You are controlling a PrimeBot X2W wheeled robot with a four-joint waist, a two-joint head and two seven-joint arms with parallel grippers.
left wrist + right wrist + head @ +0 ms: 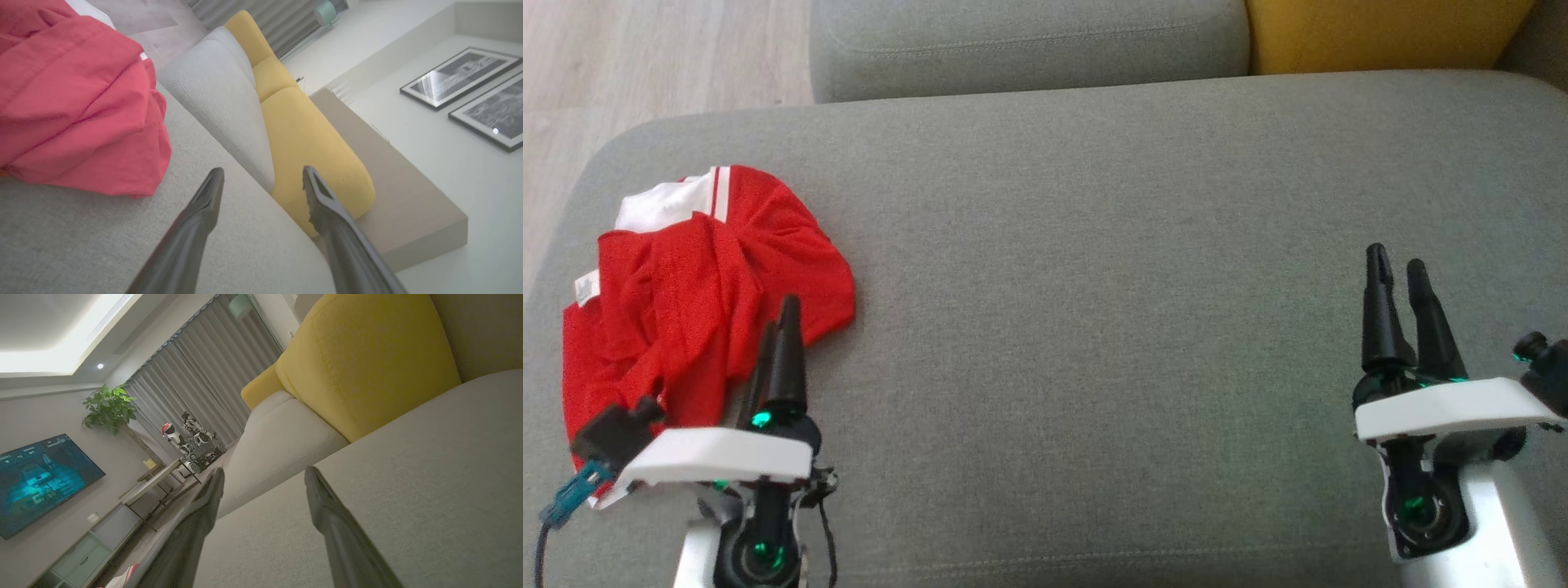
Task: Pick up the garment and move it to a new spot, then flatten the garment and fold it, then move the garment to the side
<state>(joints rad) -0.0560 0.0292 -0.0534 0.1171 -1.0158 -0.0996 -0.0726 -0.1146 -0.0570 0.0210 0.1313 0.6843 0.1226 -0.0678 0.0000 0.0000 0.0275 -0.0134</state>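
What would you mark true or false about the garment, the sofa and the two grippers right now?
1. The red garment lies crumpled at the left end of the grey sofa seat. True.
2. The left gripper is shut on the garment. False: its jaws stand open and hold nothing.
3. The right gripper is open over bare seat fabric. True.
4. The back cushion at the far right is blue. False: it is a yellow cushion.
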